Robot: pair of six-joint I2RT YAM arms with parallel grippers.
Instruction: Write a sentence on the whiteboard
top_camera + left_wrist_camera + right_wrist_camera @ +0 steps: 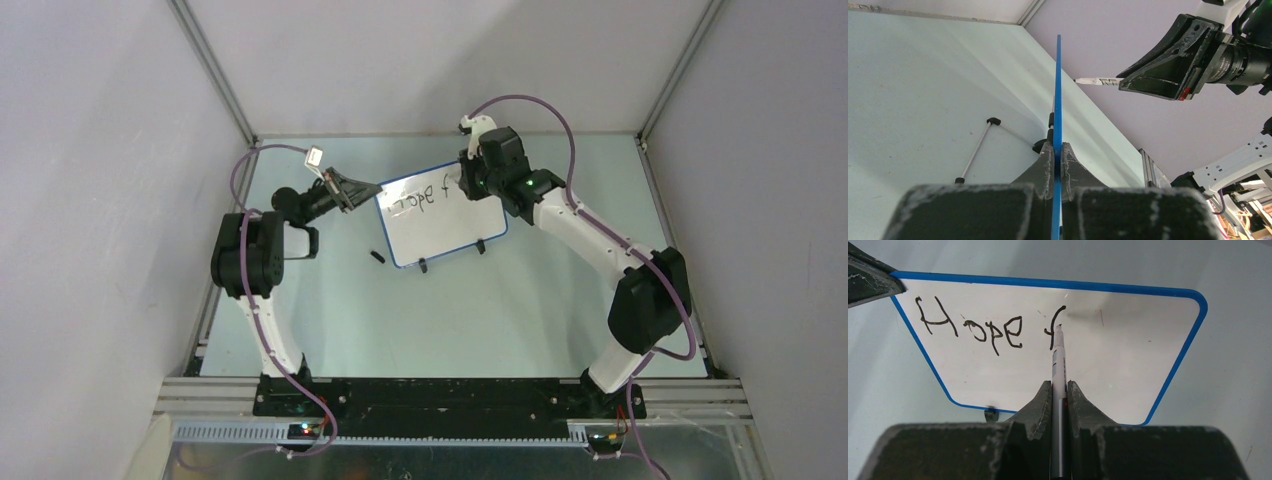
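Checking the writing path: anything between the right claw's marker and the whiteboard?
Nothing visible. The right claw holds the slim black-and-white marker pen, tip at the handwritten "f" on the blue-framed white whiteboard.

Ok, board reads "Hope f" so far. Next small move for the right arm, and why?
Probably shift the marker tip just past the f and start the next letter: the right tool grips the marker with its tip on the f, the whiteboard is bare beyond it, and the left tool clamps its edge.
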